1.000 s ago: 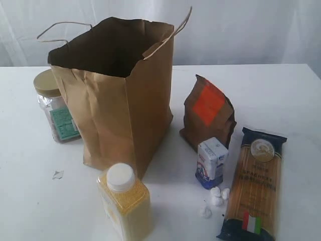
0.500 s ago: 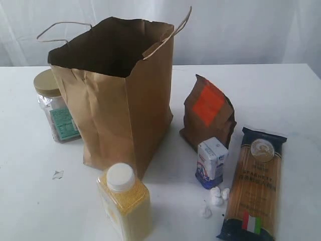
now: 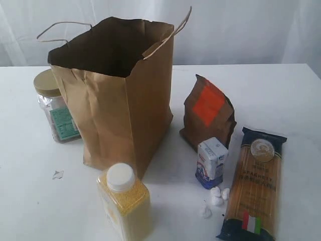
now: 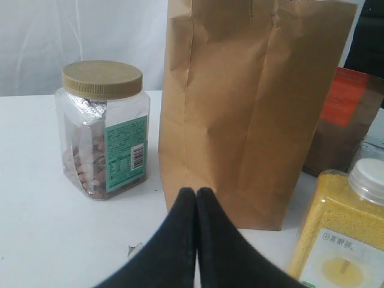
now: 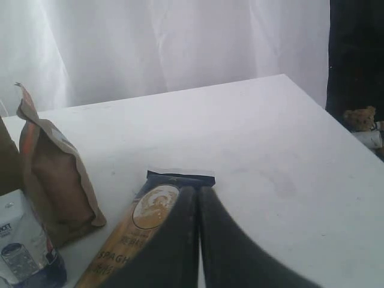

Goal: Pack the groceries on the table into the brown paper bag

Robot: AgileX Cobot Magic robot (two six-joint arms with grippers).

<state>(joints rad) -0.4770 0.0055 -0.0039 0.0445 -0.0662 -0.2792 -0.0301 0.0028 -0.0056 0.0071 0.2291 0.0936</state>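
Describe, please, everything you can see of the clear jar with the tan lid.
The tan-lidded clear jar looks like clear plastic, squarish with rounded corners, its ribbed tan lid on. It carries a teal label with a barcode and holds brownish pieces under something silvery. It stands upright on the white table, beside the brown paper bag; the left wrist view shows a gap between them. Nothing else touches it.
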